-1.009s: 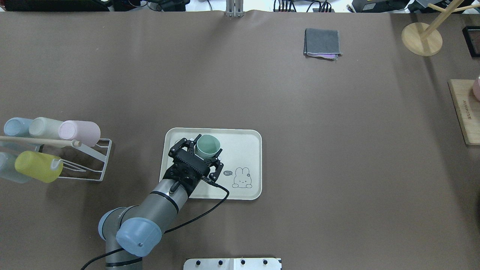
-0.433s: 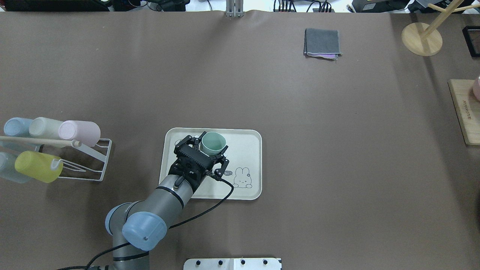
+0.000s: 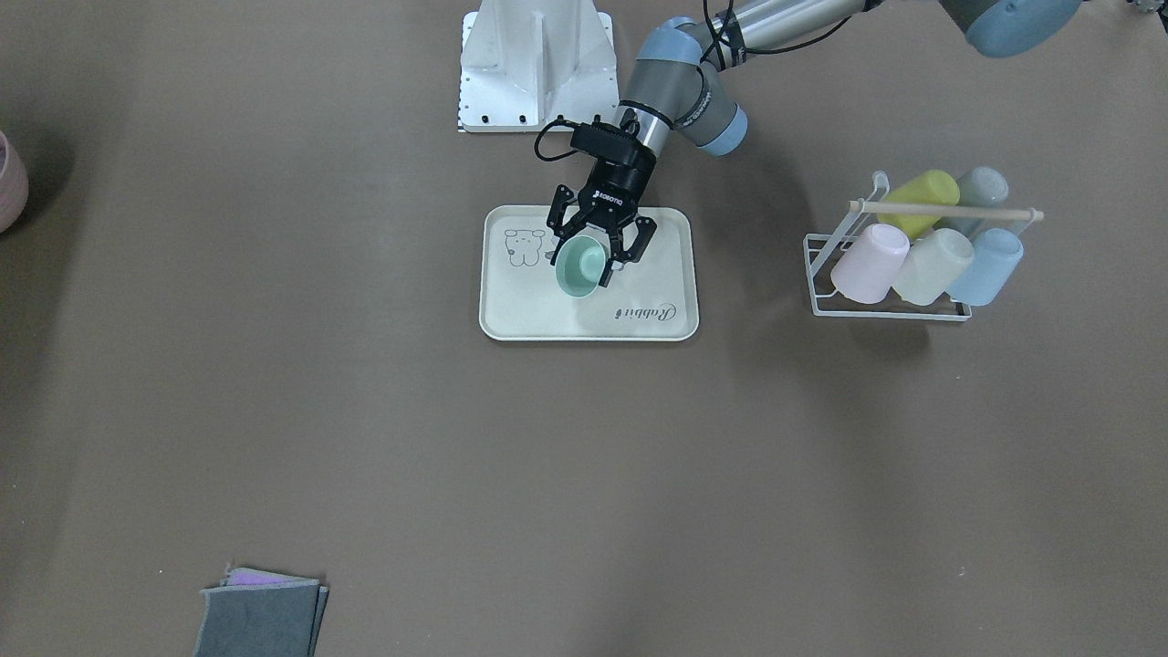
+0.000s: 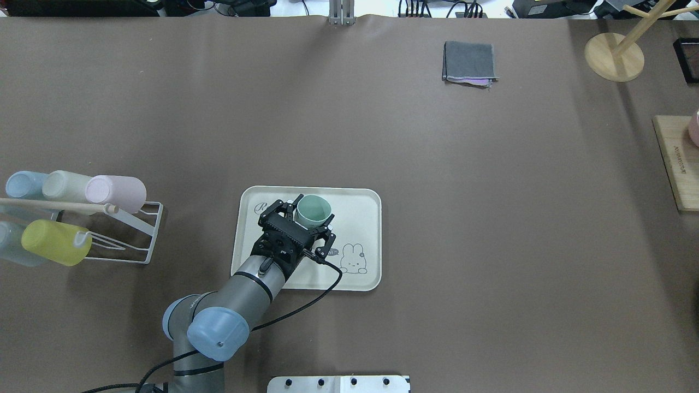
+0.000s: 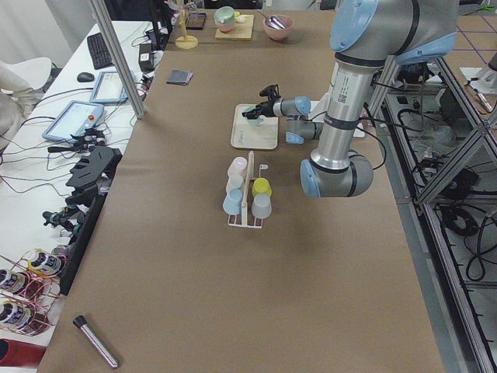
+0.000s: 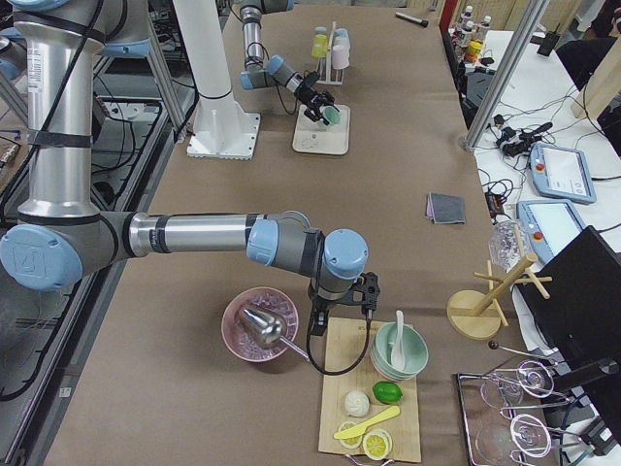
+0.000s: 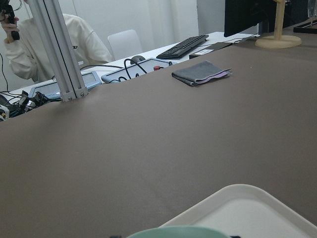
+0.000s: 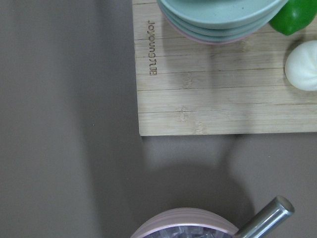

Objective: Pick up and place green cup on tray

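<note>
The mint-green cup (image 4: 314,207) stands mouth-up over the far middle part of the cream tray (image 4: 363,215), which carries a small animal drawing and the script "Rabbit". My left gripper (image 4: 312,216) reaches in from the near side, its fingers on either side of the cup and part open. The front view shows the same: gripper (image 3: 595,255), cup (image 3: 581,266), tray (image 3: 662,274). I cannot tell whether the cup touches the tray. The left wrist view shows only the cup's rim (image 7: 178,232). My right gripper (image 6: 366,291) hovers by a wooden board, open.
A white wire rack (image 4: 125,240) left of the tray holds several pastel cups, among them a lime one (image 4: 54,242) and a pink one (image 4: 116,192). A folded grey cloth (image 4: 469,63) lies far back. A wooden stand (image 4: 614,54) and wooden board (image 4: 677,161) are at the right.
My left gripper has moved a little to the right across the tray, and the green cup has moved with it.
</note>
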You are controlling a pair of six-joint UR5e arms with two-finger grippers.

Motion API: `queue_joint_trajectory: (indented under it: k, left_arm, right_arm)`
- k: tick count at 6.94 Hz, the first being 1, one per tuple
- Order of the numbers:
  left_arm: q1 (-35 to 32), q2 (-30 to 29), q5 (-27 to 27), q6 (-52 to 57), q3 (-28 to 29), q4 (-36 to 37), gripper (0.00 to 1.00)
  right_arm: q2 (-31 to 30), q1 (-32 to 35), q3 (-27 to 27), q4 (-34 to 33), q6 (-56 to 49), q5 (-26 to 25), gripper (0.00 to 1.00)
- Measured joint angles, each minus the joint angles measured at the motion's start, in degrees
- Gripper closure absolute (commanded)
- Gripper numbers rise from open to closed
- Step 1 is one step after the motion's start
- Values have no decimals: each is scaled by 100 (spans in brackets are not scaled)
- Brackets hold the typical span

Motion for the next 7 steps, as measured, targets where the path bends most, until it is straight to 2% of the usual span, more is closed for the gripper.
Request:
queue_joint_trajectory:
  k: [3,7]
  left_arm:
    - [-2,-26,-64,23,70,-310,16]
    - [2,-10,-79,21,75,-369,16]
  right_arm:
    - [0,1,0,0,0,0,0]
    - [0,0,7,0,0,0,0]
